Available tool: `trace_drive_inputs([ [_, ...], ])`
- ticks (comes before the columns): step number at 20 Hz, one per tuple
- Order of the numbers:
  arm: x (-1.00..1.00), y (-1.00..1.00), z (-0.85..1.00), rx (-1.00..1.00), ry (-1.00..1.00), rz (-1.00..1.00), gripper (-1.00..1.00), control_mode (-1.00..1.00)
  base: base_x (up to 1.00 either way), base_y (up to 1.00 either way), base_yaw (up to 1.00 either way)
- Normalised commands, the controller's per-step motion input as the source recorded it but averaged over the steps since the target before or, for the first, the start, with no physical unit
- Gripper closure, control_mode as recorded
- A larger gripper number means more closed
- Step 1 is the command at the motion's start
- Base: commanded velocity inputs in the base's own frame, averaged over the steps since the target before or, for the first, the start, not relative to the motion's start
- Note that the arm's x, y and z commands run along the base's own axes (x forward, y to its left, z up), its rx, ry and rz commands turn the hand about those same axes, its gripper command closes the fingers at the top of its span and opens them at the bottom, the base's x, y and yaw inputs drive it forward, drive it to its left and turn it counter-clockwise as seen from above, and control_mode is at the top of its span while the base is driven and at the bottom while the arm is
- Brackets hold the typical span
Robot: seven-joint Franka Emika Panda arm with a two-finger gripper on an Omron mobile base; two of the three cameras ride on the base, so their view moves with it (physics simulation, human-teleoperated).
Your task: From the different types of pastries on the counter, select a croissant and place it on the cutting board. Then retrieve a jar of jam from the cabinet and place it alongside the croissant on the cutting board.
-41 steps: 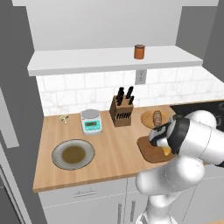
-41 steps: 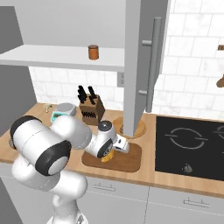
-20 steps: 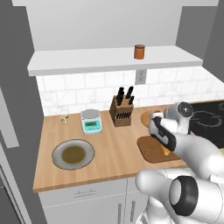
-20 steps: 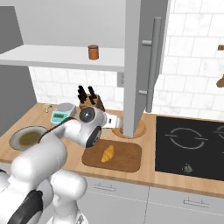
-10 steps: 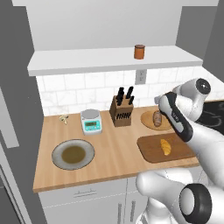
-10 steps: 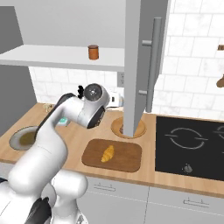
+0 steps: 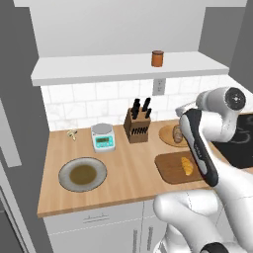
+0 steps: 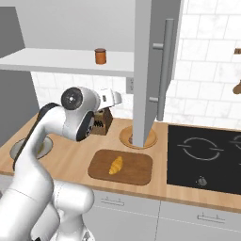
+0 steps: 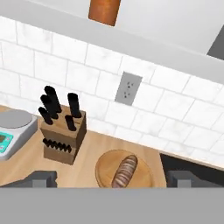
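Croissant step looks done: small golden-yellow crescent croissant (image 8: 115, 165) lies on the dark-brown rectangular cutting board (image 8: 136, 170), below the fingers. Gripper (image 9: 113, 178) empty, fingers (image 9: 40, 178) spread wide, aimed at the backsplash. Orange-brown cylindrical jam jar (image 7: 157, 58) sits on the white cabinet shelf (image 7: 99, 68), above the fingers, untouched. Left: fetch jar, set it beside the croissant.
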Motion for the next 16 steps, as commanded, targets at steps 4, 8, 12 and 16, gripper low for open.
trace_drive_inputs([
  [4,-0.5,0.23,0.91,-0.05,-0.1,0.03,-1.0,-1.0,0.0,0.0,0.0],
  [8,-0.34,0.21,0.78,0.08,0.05,0.04,-1.0,-1.0,0.0,0.0,0.0],
  [12,-0.18,0.24,0.59,0.1,0.17,0.0,-1.0,-1.0,0.0,0.0,0.0],
  [16,-0.08,0.17,0.43,0.18,0.19,-0.01,-1.0,-1.0,0.0,0.0,0.0],
])
